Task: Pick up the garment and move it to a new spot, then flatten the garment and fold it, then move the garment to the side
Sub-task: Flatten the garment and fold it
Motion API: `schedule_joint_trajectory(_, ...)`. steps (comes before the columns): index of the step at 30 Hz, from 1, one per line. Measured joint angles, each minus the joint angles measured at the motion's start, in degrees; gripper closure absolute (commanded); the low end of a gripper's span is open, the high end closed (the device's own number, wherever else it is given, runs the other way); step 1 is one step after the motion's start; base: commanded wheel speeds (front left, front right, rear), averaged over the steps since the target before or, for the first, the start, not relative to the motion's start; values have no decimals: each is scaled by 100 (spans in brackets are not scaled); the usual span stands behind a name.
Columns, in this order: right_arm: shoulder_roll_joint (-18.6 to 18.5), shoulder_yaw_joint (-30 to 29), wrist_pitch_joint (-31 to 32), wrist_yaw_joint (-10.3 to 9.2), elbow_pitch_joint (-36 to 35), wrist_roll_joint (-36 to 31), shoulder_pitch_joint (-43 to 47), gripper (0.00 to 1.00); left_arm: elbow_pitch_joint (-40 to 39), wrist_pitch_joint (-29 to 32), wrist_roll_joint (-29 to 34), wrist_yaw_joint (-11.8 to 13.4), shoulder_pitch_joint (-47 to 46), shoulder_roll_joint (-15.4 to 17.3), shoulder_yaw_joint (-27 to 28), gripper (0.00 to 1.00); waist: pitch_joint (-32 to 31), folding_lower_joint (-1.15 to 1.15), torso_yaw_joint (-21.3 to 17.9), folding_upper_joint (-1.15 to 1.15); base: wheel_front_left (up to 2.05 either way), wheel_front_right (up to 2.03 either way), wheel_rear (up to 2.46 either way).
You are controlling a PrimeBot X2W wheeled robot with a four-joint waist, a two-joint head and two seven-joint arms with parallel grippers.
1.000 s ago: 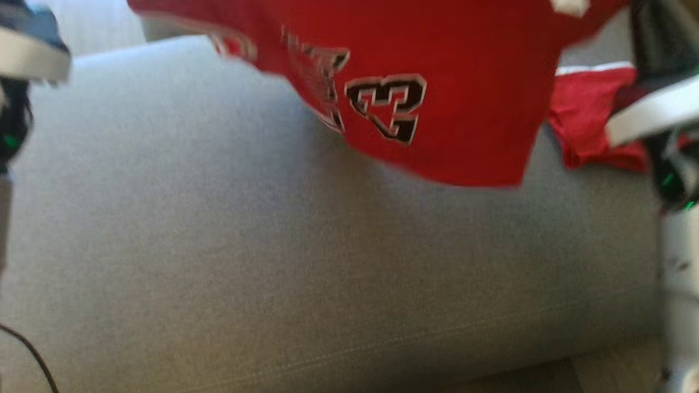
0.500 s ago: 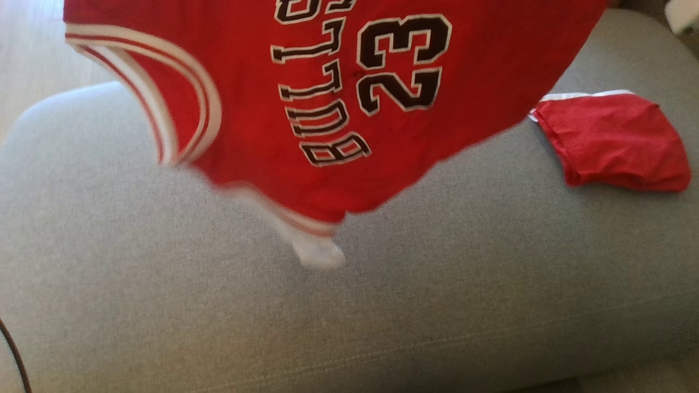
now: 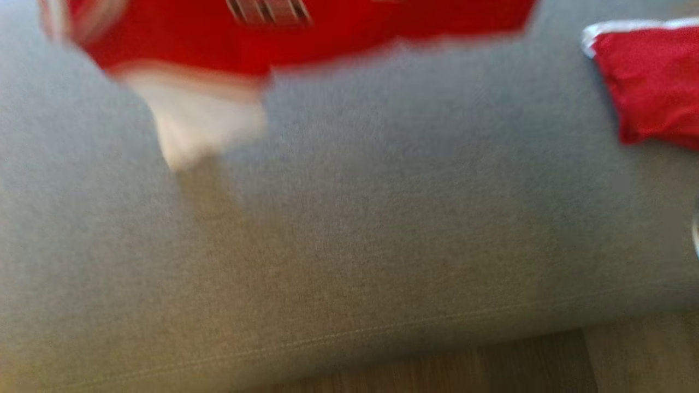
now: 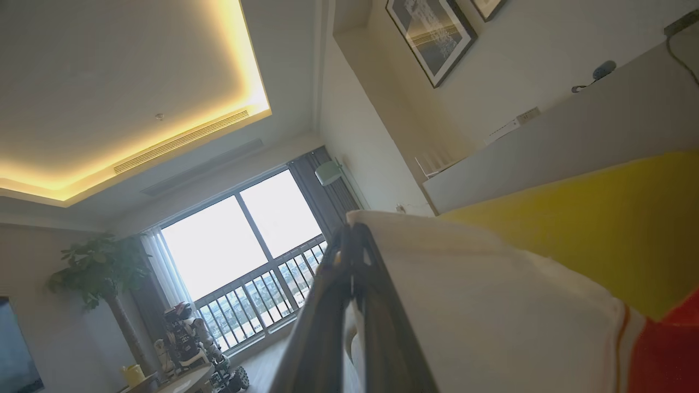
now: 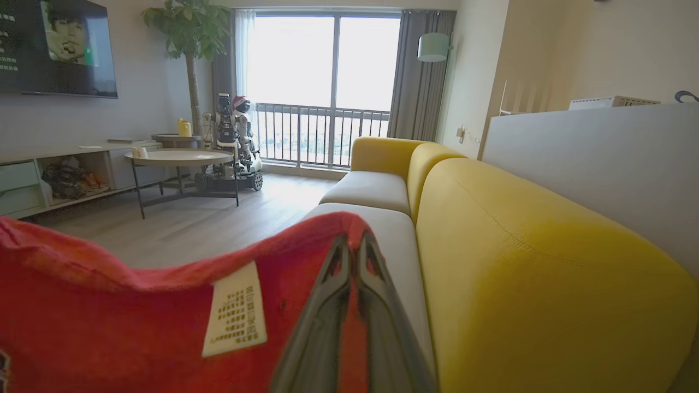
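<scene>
Jaws: left gripper (image 4: 349, 232) clenched on jersey (image 4: 491, 305) white trim; right gripper (image 5: 354, 240) clenched on its red fabric. Versus earlier, jersey higher in head view, 12 o'clock, blurred.

Head view heavily motion-blurred; wrist views sharp, daylit by the window (image 5: 322, 82), perhaps slightly overexposed; edges bowed.
</scene>
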Motion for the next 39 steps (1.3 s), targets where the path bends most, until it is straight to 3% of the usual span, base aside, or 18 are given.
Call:
schedule_joint_trajectory(5,93,-146,-1127,0,711,-598,-766,100,-55,-266,415,488,-611,-23,208,100,649,1,37,0,0,0,0)
schedule_joint_trajectory(12,68,-62,-1780,0,1303,-961,-1057,100,-1903,-281,619,523,-259,-20,744,100,1450,1,194,0,0,0,0)
schedule_joint_trajectory(18,-10,175,-1844,0,1725,-877,-328,100,-2566,-289,515,315,1860,-112,1151,100,1681,1,484,0,0,0,0)
schedule_joint_trajectory(26,-267,539,-1857,0,1849,-226,977,100,-3214,-282,337,24,4550,-342,1728,100,1164,-1,545,0,0,0,0)
schedule_joint_trajectory(30,-423,985,-1863,0,1454,-33,1854,100,-3226,-281,475,-5,5920,-333,1744,100,766,-1,527,0,0,0,0)
schedule_joint_trajectory(39,-766,951,-1863,0,354,348,4049,100,-3449,-265,568,-9,7860,-413,1756,100,-57,-1,453,0,0,0,0)
